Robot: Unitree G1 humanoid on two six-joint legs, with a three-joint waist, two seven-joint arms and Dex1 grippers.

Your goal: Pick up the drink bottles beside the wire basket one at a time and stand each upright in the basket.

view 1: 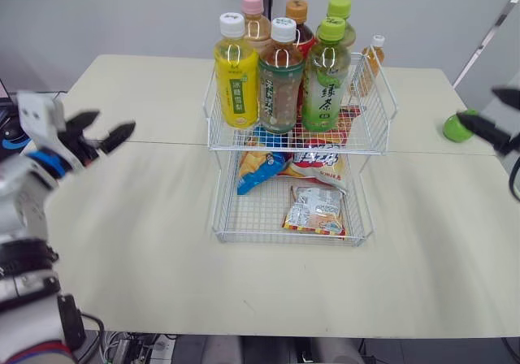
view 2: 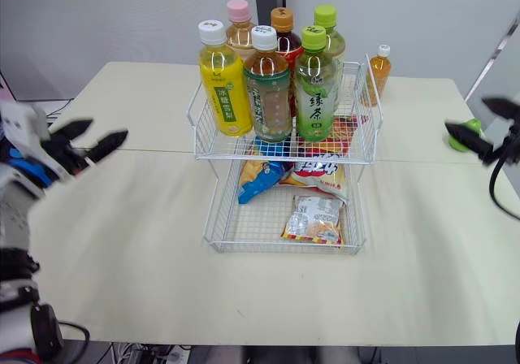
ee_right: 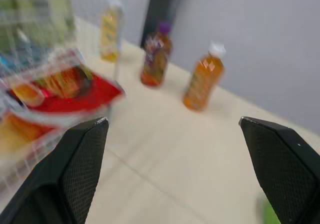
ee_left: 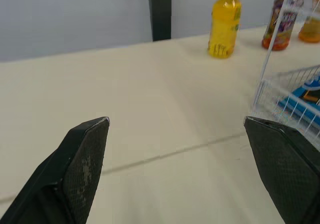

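**Both grippers moving, wide and empty, top tier of the basket already packed**

The left gripper (view 1: pixel 114 120) was out left and the right gripper (view 1: pixel 477 104) out right by a green thing (view 1: pixel 455 128), both with fingers spread wide and gripping nothing. I'd guess that kept them clear of the wire basket (view 1: pixel 253 214). Six bottles (view 1: pixel 280 80) stood upright up top, with snack packs (view 1: pixel 315 210) below. An orange bottle (view 1: pixel 373 62) waited on the table (view 1: pixel 146 242) by the basket's right rear corner, with a yellow bottle (ee_left: pixel 223 21) and a purple-capped bottle (ee_right: pixel 156 59) back there too.
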